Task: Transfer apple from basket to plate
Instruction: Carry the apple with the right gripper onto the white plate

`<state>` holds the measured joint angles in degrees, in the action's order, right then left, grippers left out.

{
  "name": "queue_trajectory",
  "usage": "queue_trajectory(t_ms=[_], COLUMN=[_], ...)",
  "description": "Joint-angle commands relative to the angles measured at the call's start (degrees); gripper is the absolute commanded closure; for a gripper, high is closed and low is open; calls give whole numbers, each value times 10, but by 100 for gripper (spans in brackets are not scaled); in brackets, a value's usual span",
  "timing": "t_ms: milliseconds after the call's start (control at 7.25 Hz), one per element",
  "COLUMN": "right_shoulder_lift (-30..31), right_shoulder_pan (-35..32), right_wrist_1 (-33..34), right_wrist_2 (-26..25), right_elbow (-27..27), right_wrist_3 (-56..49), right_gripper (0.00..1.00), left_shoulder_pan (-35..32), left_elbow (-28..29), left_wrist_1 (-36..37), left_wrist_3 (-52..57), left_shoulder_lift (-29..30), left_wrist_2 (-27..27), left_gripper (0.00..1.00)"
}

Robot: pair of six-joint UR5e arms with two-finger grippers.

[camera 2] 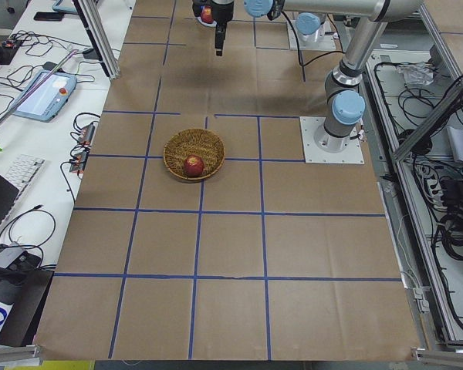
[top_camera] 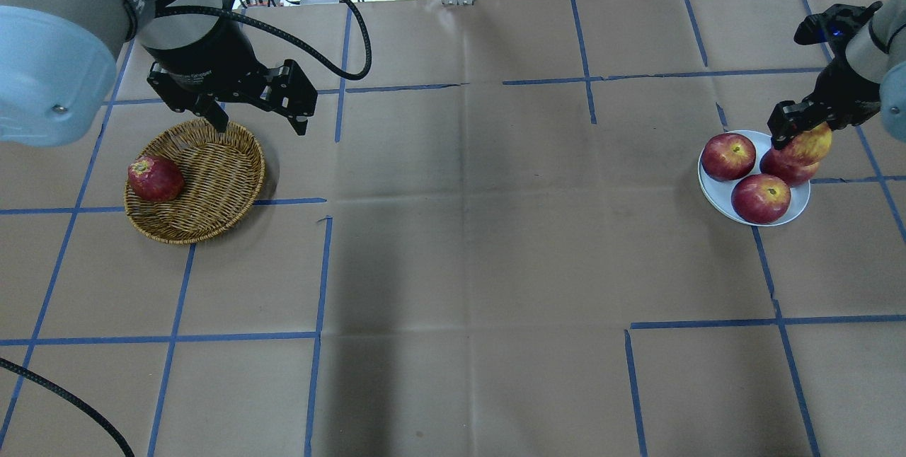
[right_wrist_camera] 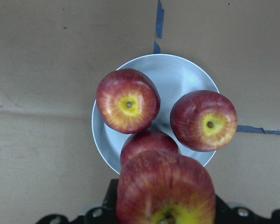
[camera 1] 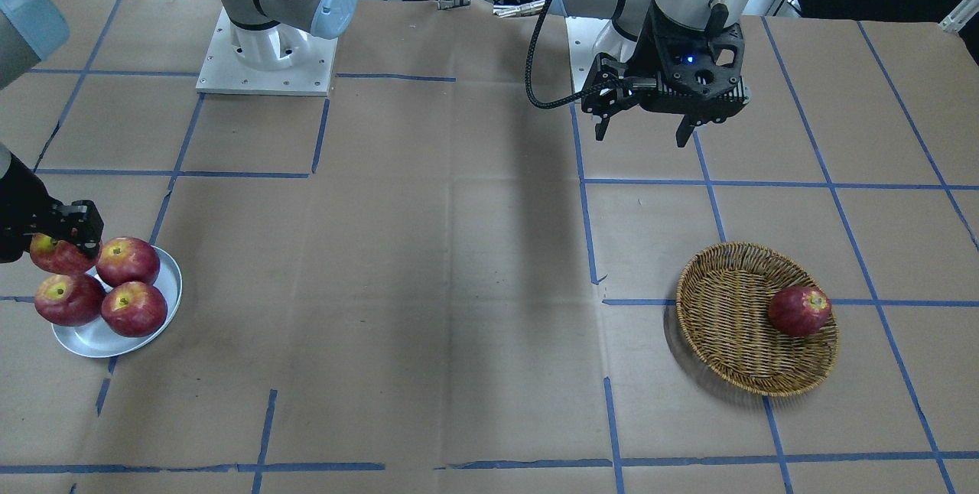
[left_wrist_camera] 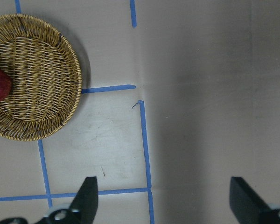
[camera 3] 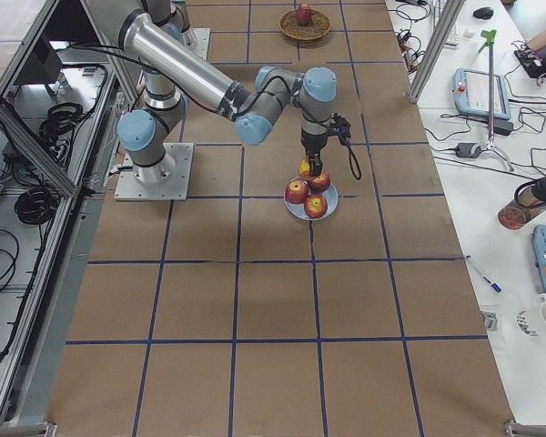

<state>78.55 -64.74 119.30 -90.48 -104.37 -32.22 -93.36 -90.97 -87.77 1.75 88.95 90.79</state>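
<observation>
pale apple (right_wrist_camera: 165, 191) sits clamped in the right gripper (top_camera: 800, 137), just above three red apples (top_camera: 729, 156) on the plate (top_camera: 716, 192). left gripper (top_camera: 262, 124) hangs wide open and empty near the basket (top_camera: 212, 167), one dark apple (top_camera: 154, 178) inside.

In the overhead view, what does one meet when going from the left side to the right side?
Dark red apple in the basket → left gripper → leftmost apple on the plate → paler apple in the right gripper.
</observation>
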Motion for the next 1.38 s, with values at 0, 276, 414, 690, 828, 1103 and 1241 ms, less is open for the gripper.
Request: queue_trajectory(t_ms=[0,276,414,690,828,1103,1241], right_shoulder_lift=[-36,-46,-47,-53,-53,-46,-42], right_shoulder_pan=[2,2,2,3,3,3,3], right_wrist_1=[48,56,56,56,52,44,26], right_wrist_2=[8,8,8,7,3,0,0], right_elbow=[-7,-12,-12,-12,-12,-11,-3], right_wrist_3=[-7,-9,-9,-10,-10,-8,-7], right_gripper=[46,46,45,35,1,0,0], left_shoulder_pan=[0,-1,-1,-1,-1,-1,-1], left_elbow=[0,1,0,0,0,0,0], left_wrist_1=[1,1,1,1,1,0,1], left_wrist_3=[0,-1,0,-1,0,-1,-1], left_shoulder_lift=[-1,0,-1,-1,0,0,0], left_wrist_2=[0,0,0,0,0,0,0], left_gripper=[1,1,1,1,1,1,1])
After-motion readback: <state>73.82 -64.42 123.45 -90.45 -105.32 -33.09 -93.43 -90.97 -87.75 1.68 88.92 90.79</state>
